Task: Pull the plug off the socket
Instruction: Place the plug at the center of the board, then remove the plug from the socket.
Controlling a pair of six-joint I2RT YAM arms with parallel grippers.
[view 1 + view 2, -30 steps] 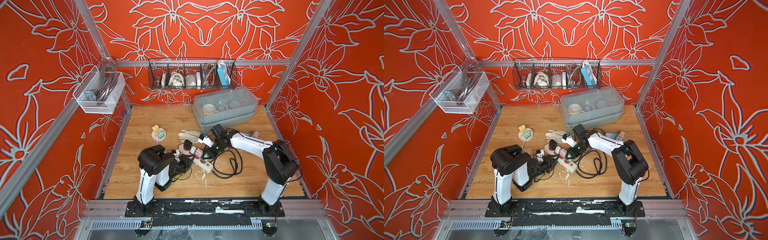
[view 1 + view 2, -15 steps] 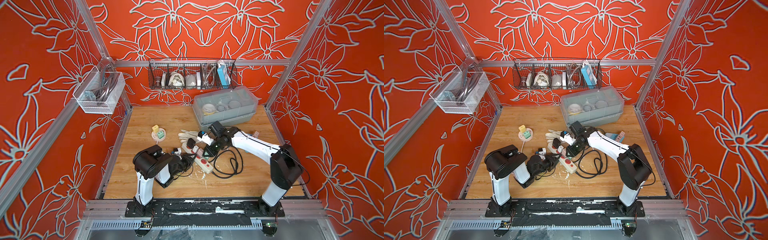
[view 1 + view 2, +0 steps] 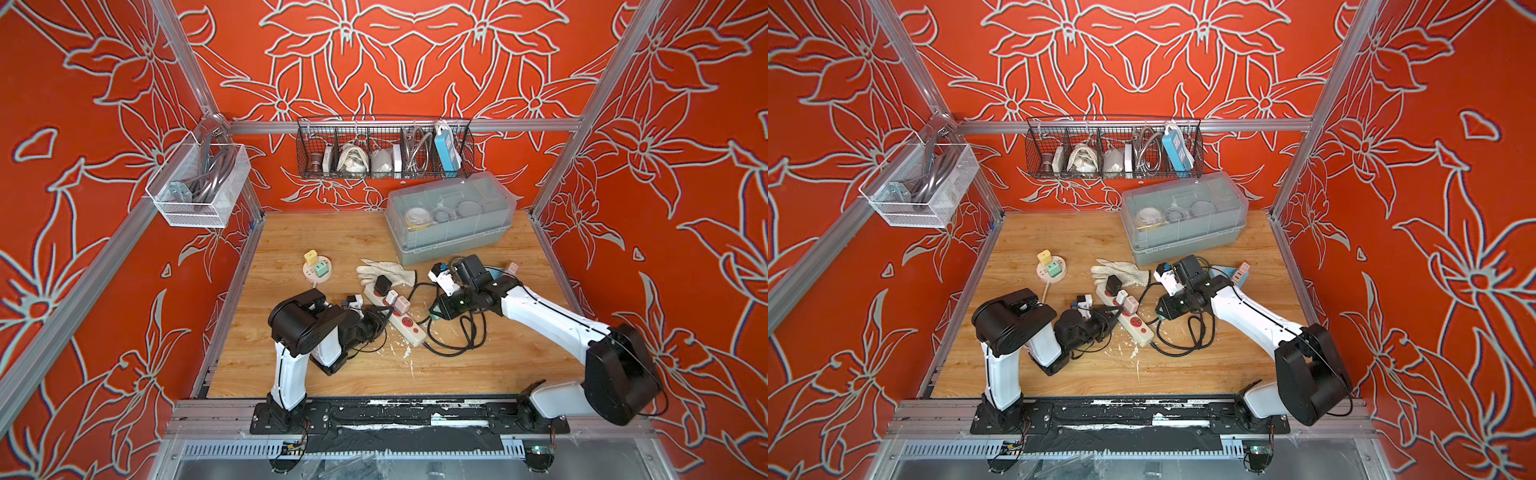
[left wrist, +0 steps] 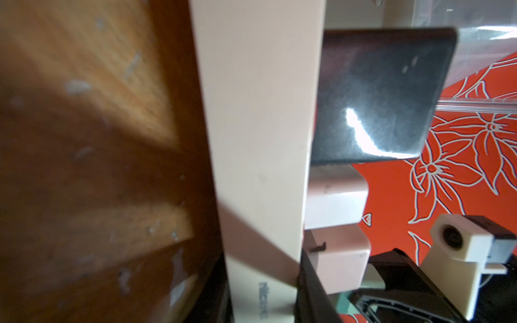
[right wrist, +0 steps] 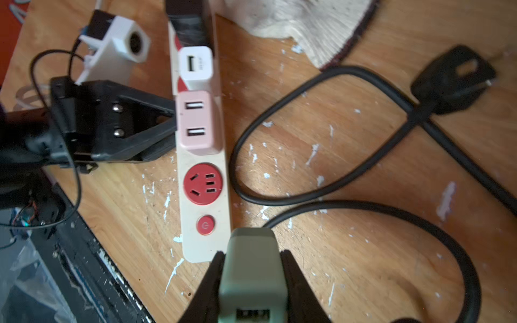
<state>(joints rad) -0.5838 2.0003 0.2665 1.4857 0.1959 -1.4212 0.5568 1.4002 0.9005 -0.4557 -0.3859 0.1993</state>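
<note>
The walls (image 3: 415,62) are orange-red with white flower outlines. The cream strip (image 5: 193,243) has a red socket (image 5: 203,184) and a pink plug (image 5: 195,123). There is also a grey-green plug (image 5: 251,268).

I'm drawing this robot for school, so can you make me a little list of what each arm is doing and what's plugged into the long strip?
right end effector: shut on green plug, off the power strip
left end effector: shut, tips against the strip's side by the pink charger
plugged in: black adapter, white charger, pink charger
red socket: empty
black cord: looped on the table beside the strip
</note>
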